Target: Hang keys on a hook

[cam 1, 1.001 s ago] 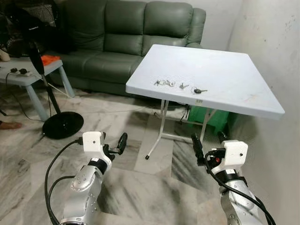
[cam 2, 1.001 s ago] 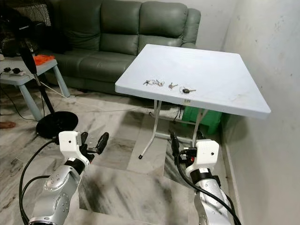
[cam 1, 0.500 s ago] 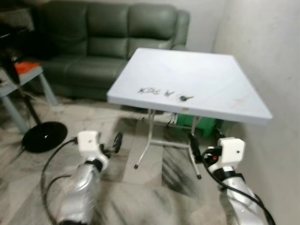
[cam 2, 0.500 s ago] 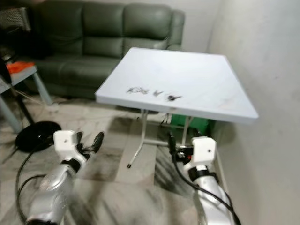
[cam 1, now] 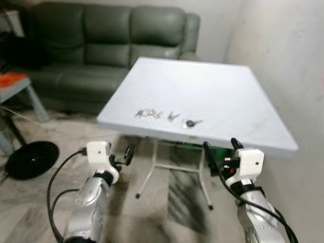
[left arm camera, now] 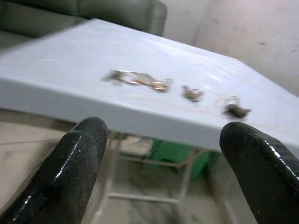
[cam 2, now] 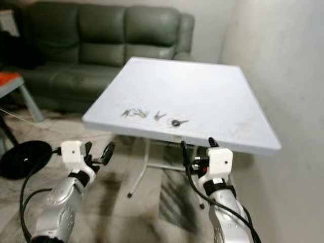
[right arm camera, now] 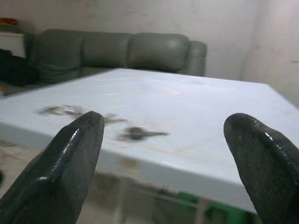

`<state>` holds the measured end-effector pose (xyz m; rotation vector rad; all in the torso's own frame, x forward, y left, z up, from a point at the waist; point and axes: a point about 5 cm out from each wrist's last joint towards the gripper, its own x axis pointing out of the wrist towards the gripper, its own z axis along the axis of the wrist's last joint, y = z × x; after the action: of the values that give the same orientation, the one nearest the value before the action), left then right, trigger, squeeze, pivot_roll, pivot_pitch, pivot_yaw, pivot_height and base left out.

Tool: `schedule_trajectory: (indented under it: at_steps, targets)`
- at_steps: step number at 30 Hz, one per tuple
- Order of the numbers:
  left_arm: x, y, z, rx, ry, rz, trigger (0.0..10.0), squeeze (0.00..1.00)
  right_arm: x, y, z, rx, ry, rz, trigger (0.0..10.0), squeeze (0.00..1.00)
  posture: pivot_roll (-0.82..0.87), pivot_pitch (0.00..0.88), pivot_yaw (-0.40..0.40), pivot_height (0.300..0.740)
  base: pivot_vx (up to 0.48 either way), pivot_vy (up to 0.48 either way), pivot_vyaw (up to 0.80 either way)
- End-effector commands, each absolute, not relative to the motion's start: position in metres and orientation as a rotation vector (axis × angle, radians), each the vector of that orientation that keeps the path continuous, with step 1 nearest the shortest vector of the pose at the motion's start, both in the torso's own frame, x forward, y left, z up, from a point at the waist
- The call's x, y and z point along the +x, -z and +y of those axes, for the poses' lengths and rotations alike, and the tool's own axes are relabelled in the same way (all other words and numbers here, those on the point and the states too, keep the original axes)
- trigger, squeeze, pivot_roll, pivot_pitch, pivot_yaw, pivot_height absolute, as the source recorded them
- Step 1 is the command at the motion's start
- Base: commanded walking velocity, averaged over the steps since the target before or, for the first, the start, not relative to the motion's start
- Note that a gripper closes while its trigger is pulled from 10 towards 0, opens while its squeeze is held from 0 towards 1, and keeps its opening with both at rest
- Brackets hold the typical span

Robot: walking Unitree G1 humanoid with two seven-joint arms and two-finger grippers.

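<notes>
white table (cam 1: 217, 96) bearing keys (cam 1: 149, 113); both claws open.

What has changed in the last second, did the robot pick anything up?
No, nothing was picked up. The robot has walked closer to the white table, so the camera's view shifted. The keys lie in the same row near the table's front edge. The left pincer and right pincer stay open and empty, held low before the table.
</notes>
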<state>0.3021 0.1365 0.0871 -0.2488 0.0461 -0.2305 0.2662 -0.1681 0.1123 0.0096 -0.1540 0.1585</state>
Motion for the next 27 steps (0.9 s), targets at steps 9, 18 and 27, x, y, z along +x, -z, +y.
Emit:
schedule_trajectory:
  at_steps: [9,18,27]
  targets:
    - [0.3037,-0.0889,0.1415,-0.252,0.220,0.041,10.0,0.00,0.2678,-0.1173,-0.1667,0.018,-0.160,-0.170,10.0,0.00,0.00,0.000,-0.034,0.740,0.435,0.057,0.00]
    - [0.3033,-0.0877,0.1409,-0.250,0.218,0.048,10.0,0.00,0.2676,-0.1168,-0.1665,0.020,-0.165,-0.169,10.0,0.00,0.00,0.000,-0.036,0.740,0.267,0.399,0.00]
    - [0.3030,-0.0860,0.1386,-0.252,0.221,0.058,10.0,0.00,0.2669,-0.1158,-0.1650,0.020,-0.172,-0.164,10.0,0.00,0.00,0.000,-0.038,0.740,0.056,0.356,0.00]
